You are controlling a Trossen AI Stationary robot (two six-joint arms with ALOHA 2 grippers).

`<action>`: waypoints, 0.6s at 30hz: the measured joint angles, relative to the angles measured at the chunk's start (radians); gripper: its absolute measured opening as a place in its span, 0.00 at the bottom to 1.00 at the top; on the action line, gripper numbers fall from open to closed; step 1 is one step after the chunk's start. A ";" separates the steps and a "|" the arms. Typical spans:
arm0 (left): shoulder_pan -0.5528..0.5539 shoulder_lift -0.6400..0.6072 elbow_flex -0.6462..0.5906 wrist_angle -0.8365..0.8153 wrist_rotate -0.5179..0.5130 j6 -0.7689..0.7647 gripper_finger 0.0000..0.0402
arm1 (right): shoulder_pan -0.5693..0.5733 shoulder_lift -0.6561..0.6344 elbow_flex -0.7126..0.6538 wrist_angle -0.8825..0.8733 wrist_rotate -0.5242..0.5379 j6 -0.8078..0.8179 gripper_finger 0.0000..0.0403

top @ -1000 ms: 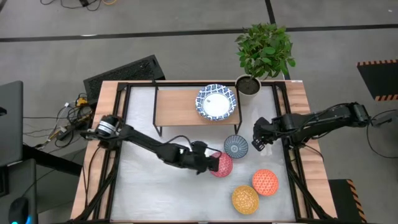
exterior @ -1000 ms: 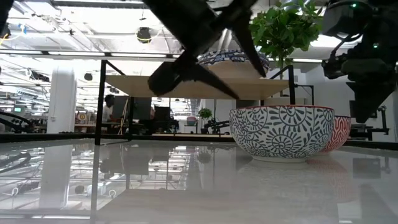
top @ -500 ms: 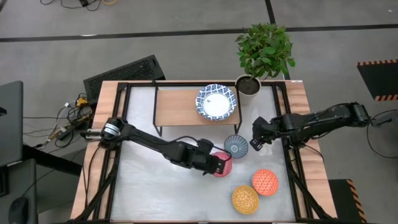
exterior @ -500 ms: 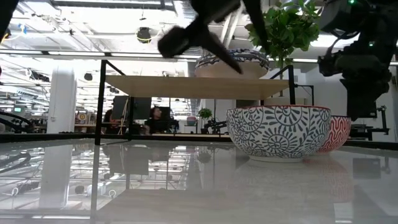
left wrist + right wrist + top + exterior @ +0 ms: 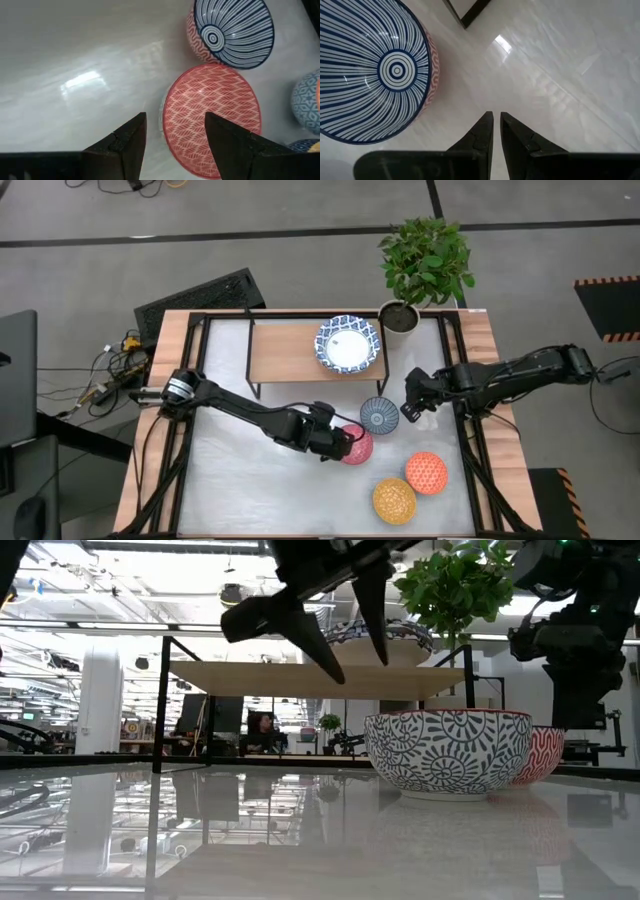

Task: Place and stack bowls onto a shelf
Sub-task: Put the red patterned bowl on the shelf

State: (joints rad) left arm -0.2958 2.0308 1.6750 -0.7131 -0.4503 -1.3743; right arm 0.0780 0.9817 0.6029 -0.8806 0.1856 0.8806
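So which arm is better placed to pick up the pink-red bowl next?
Left. The left gripper is open right over the pink-red bowl, while the right gripper is shut beside the grey-blue bowl.

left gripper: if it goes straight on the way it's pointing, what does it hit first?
Probably the near rim of the pink-red bowl. The left gripper is open with that rim between its fingers, above the table. How far above is unclear.
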 joint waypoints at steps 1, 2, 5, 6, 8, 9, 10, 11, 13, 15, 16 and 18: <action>0.000 0.000 -0.013 0.025 0.000 0.000 0.46 | 0.000 0.000 0.000 0.000 0.000 0.000 0.16; -0.001 0.000 -0.026 0.051 0.004 0.001 0.46 | 0.000 0.000 0.000 0.000 0.000 0.000 0.16; -0.002 0.001 -0.053 0.099 0.017 -0.001 0.46 | 0.000 0.000 0.000 0.000 0.000 0.000 0.16; -0.002 0.001 -0.058 0.099 0.016 -0.006 0.46 | 0.000 0.000 0.000 0.000 0.000 0.000 0.16; -0.002 0.001 -0.067 0.092 0.016 -0.008 0.46 | 0.000 0.000 0.000 0.000 0.000 -0.001 0.16; -0.002 0.001 -0.072 0.095 0.017 -0.008 0.46 | 0.000 0.000 0.000 0.000 0.000 -0.002 0.16; -0.002 0.001 -0.075 0.100 0.019 -0.008 0.46 | 0.000 0.000 0.000 0.000 0.001 -0.009 0.16; -0.002 0.001 -0.076 0.102 0.020 -0.007 0.46 | 0.000 0.000 0.000 0.000 0.001 -0.015 0.16; -0.002 0.012 -0.080 0.113 0.020 -0.007 0.46 | 0.000 0.000 0.000 -0.001 0.001 -0.017 0.16; -0.003 0.025 -0.081 0.128 0.027 -0.007 0.46 | 0.000 0.000 0.000 0.002 0.001 -0.018 0.16; -0.002 0.038 -0.082 0.138 0.036 -0.002 0.46 | 0.000 0.000 0.000 0.002 0.001 -0.018 0.16; -0.002 0.052 -0.081 0.189 0.066 0.003 0.46 | -0.002 0.000 0.000 0.002 0.002 -0.023 0.16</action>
State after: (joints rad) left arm -0.2981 2.0830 1.5940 -0.5242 -0.3844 -1.3711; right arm 0.0759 0.9818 0.6029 -0.8783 0.1875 0.8572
